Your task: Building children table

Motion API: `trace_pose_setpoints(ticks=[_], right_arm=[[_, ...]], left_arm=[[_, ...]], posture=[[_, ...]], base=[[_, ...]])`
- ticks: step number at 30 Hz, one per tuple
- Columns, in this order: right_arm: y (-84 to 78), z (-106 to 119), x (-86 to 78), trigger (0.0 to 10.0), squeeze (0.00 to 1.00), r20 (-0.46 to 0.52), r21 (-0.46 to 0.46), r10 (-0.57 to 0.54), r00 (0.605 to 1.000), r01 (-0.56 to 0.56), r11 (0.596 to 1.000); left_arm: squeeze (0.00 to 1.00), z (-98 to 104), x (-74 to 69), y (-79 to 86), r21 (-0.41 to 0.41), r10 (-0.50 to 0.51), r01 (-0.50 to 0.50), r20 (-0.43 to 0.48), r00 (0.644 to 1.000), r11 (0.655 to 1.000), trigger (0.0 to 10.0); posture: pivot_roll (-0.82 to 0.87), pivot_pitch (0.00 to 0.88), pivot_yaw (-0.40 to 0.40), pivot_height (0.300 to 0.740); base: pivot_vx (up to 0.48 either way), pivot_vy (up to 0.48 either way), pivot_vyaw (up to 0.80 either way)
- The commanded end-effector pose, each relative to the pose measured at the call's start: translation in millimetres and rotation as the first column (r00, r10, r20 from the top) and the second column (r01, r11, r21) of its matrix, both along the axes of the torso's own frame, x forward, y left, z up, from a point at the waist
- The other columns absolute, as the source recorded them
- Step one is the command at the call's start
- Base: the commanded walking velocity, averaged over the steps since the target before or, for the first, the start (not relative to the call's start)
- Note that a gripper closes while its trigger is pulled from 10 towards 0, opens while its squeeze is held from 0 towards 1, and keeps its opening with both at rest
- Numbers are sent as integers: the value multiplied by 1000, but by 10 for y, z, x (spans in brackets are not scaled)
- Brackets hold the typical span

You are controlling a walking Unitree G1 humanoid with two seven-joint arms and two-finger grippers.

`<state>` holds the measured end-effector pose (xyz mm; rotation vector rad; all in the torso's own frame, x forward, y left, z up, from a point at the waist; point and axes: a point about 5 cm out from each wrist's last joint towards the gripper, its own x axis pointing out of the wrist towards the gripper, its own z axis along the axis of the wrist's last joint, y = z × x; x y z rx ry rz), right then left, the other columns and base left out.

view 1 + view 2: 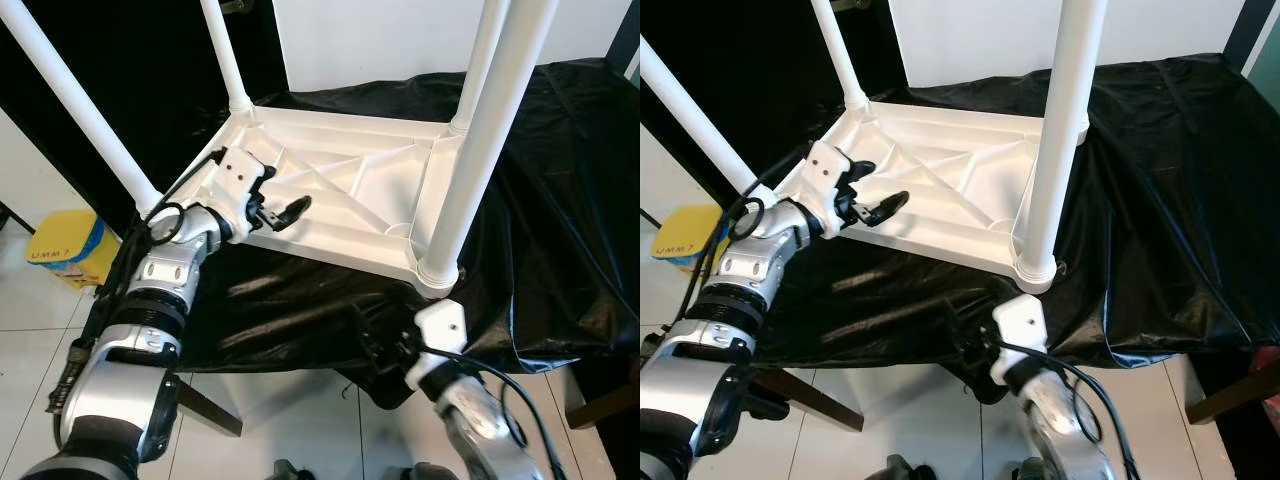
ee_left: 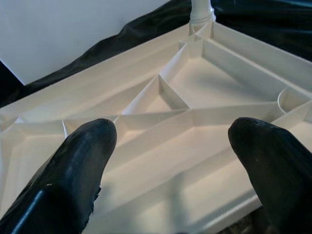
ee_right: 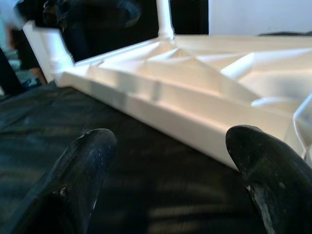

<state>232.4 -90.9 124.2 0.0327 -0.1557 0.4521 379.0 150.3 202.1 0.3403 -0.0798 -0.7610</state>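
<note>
I am taking the upside-down white tabletop [image 1: 340,190] as my landmark; it is lying ribbed side up on a black sheet [image 1: 540,230], with all four legs pointing upward.

Nearest to me, my right gripper [image 3: 170,161] is hovering low over the sheet, just short of the tabletop's near edge, below the corner where the closest leg [image 1: 478,160] is standing in its socket. Its two fingers [image 3: 83,165] are spreading wide apart with nothing between them, and they are not touching the tabletop. The white housing of that wrist [image 1: 440,325] is sitting just under the base of the closest leg.

A little farther in, my left gripper [image 1: 280,213] is reaching over the tabletop's left rim, near its near-left corner. Its fingers [image 2: 83,161] are also gaping open, empty, poised above the ribbed underside, with the triangular ribs showing between them. The lower finger is not grazing the rim.

Beyond that, the left leg [image 1: 80,110] is rising from the tabletop's left corner, and two more legs [image 1: 225,50] are standing at its far corners.

Left of the tabletop, down on the pale floor, a yellow box [image 1: 68,245] is resting.
</note>
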Motion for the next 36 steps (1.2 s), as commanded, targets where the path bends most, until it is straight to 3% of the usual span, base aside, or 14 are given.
trace_pose_setpoints(ticks=[1,5,11,15,18,20,23,26,31,34,36], right_arm=[[89,2,68,10000,0,-5,48,3,1000,-3,999],[149,58,137,10000,0,17,70,-3,1000,2,998],[192,256,368,10000,0,62,175,-140,988,128,976],[181,296,412,10000,0,70,196,-188,980,171,966],[70,344,499,10000,0,66,231,-320,945,298,926],[70,344,499,10000,0,66,231,-320,945,298,926],[-101,328,535,10000,0,55,235,-413,909,391,890],[-101,328,535,10000,0,55,235,-413,909,391,890],[-346,289,586,10000,0,50,219,-507,861,486,846],[-346,289,586,10000,0,50,219,-507,861,486,846],[-429,278,607,10000,0,54,208,-529,847,508,836]], left_arm=[[0,-6,16,97,31,17,-17,0,1000,999,10000],[0,-12,24,120,38,22,-22,0,1000,999,10000],[0,-28,38,153,49,21,-21,-1,1000,999,10000],[0,-35,39,158,52,19,-19,-1,1000,998,10000],[0,-50,37,163,57,13,-13,-3,1000,998,10000],[0,-50,37,163,57,13,-13,-3,1000,998,10000],[0,-61,32,161,56,5,-5,-5,1000,998,10000],[0,-61,32,161,56,5,-5,-5,1000,998,10000],[0,-118,-12,111,45,-40,41,-18,999,998,10000],[0,-118,-12,111,45,-40,41,-18,999,998,10000],[0,-143,-38,73,37,-67,68,-24,997,997,10000]], posture=[[-169,86,143,740],[-164,84,142,740],[-157,85,142,740],[-155,85,142,740],[-155,84,143,740],[-155,84,143,740],[-154,84,144,740],[-154,84,144,740],[-155,86,146,740],[-155,86,146,740],[-155,86,146,740]], base=[[0,0,0],[0,0,0],[0,0,0],[0,0,0],[0,0,0],[0,0,0],[0,0,0],[0,0,0],[0,0,0],[0,0,0],[0,0,0]])
